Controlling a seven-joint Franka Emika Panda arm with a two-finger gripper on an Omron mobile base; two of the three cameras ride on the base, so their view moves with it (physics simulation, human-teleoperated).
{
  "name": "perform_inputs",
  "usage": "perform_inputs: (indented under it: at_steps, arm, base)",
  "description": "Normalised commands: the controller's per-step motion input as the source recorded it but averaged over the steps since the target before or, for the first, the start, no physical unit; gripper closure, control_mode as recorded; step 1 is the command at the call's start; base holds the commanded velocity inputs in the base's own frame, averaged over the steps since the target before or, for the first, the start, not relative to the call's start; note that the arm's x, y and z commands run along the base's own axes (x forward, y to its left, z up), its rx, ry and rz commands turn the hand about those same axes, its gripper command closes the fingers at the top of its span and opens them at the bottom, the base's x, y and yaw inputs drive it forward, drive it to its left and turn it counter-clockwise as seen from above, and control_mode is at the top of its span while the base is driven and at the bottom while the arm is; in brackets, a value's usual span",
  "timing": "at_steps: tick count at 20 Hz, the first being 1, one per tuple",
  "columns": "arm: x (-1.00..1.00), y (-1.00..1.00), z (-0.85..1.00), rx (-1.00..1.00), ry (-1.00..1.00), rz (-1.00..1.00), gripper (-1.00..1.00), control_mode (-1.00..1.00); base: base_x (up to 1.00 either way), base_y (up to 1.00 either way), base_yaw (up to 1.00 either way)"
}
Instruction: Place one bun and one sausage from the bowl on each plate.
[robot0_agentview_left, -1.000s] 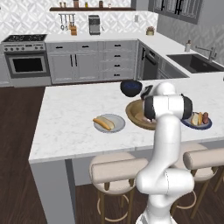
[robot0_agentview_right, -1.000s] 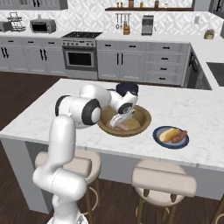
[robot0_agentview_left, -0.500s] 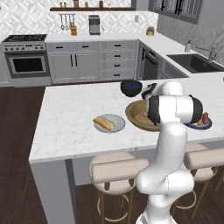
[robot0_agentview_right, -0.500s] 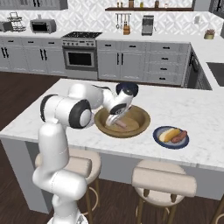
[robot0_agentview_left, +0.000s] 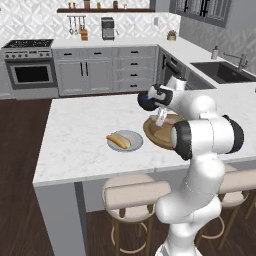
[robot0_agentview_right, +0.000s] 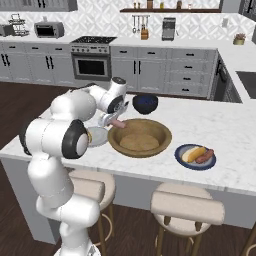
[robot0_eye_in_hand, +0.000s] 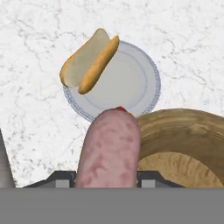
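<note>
Two plates, one bowl and a held sausage make up what we track here, all on the white marble island counter (robot0_agentview_left: 75, 130) that spans the middle of both base views. Largest of the task's things is the wide, shallow round bowl of brown wood (robot0_agentview_right: 140, 137), at the centre of the right base view and, in the left base view, at centre right (robot0_agentview_left: 155, 133), partly behind our white arm. In the hand view its rim curves across the lower right (robot0_eye_in_hand: 183, 127).

Just beside the wooden bowl lies the light grey flat round plate (robot0_agentview_left: 131, 145), a little left of centre in the left base view; in the hand view it fills the upper middle (robot0_eye_in_hand: 131, 83). On it rests a tan split bun (robot0_eye_in_hand: 87, 59), toward the plate's upper left edge in the hand view.

At the right of the right base view sits the dark blue round plate (robot0_agentview_right: 192, 162), carrying a bun and a sausage side by side.

Our gripper (robot0_agentview_right: 111, 119) hangs over the wooden bowl's rim on the side nearest the grey plate. Its fingers are clamped on a pinkish-brown sausage (robot0_eye_in_hand: 109, 151), which rises from the bottom centre of the hand view, its tip overlapping the grey plate's near edge.

A smaller, deeper dark blue-black bowl (robot0_agentview_right: 145, 103) stands behind the wooden one.
</note>
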Motion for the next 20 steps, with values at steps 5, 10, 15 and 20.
perform_inputs:
  at_steps: [5, 10, 15, 20]
  arm:
    - [-0.36, 1.0, 0.28, 0.0, -0.07, -0.42, 1.0, -1.0]
    - [0.02, 0.67, -0.63, 0.02, 0.0, -0.61, 1.0, -1.0]
    - [0.89, 0.46, -0.06, 0.04, 0.08, -0.35, 1.0, -1.0]
    - [1.0, -0.17, -0.05, 0.13, 0.41, -0.1, 1.0, -1.0]
  base:
    - [0.0, 0.0, 0.0]
    - [0.0, 0.0, 0.0]
    - [0.0, 0.0, 0.0]
    - [0.0, 0.0, 0.0]
